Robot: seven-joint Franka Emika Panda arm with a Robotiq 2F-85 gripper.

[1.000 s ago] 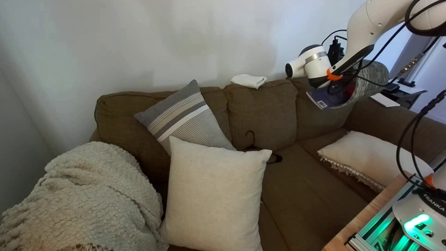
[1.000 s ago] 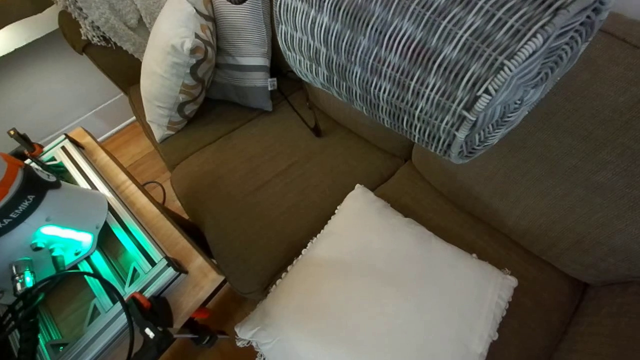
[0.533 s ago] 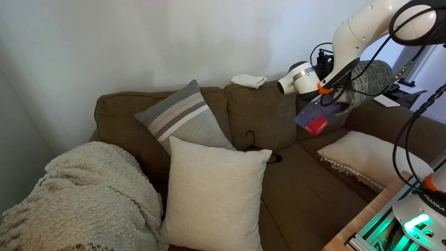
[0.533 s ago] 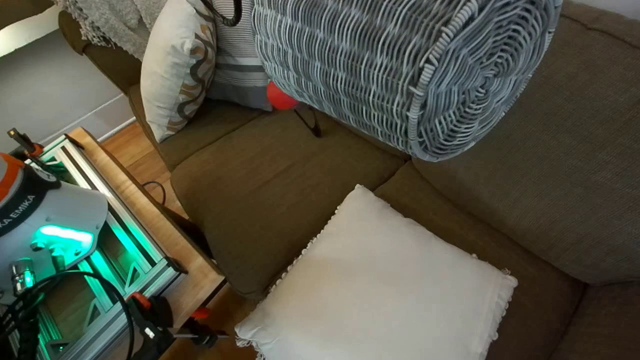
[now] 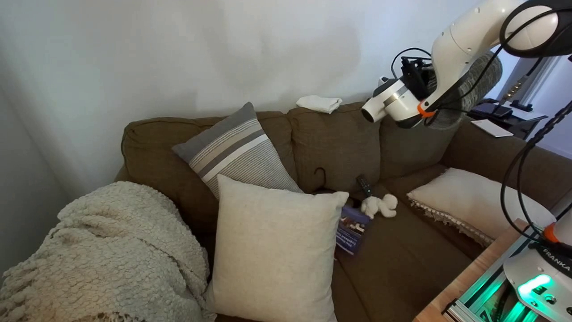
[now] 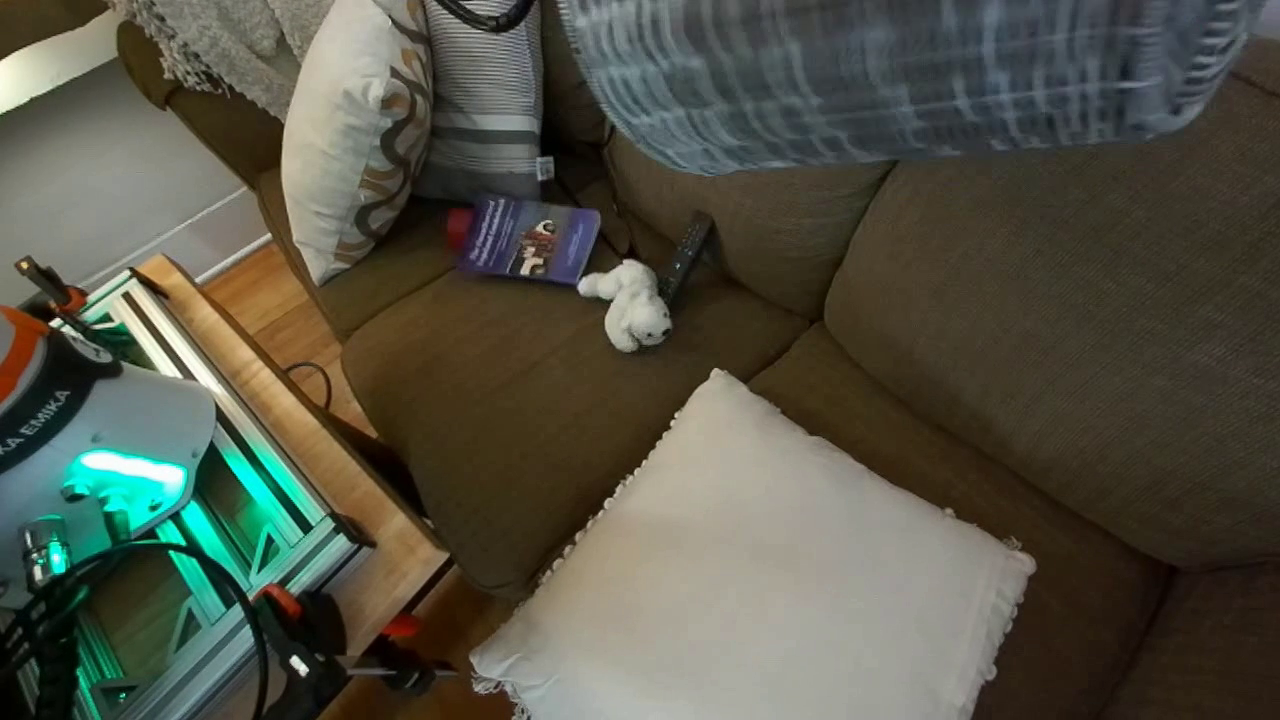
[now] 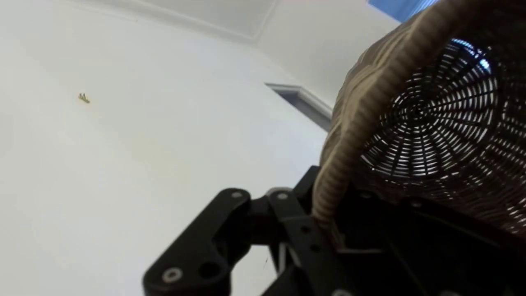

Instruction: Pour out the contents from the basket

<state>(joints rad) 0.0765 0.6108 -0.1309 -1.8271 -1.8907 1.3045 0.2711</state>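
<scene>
The grey woven basket (image 5: pixel 485 78) hangs tilted in the air above the sofa, and it also shows, blurred, in an exterior view (image 6: pixel 880 85). My gripper (image 7: pixel 331 193) is shut on its rim (image 7: pixel 349 144) in the wrist view; the visible inside of the basket holds nothing. The contents lie on the sofa seat: a white plush toy (image 5: pixel 379 206) also seen in an exterior view (image 6: pixel 635 310), a dark remote (image 6: pixel 688 255), a purple-blue book (image 6: pixel 530 240), and a red item (image 6: pixel 458 228) partly hidden behind the book.
A large cream pillow (image 5: pixel 277 250) stands before a striped pillow (image 5: pixel 246 152). A fringed white pillow (image 6: pixel 770 570) lies on the seat. A black hanger (image 5: pixel 321 176) lies near the contents. A white cloth (image 5: pixel 319 103) rests on the sofa back. The robot's wooden table (image 6: pixel 330 430) borders the sofa.
The red item and book slid out of the basket; the book, plush toy and remote now rest on the seat. The basket has moved up and turned, still held.
</scene>
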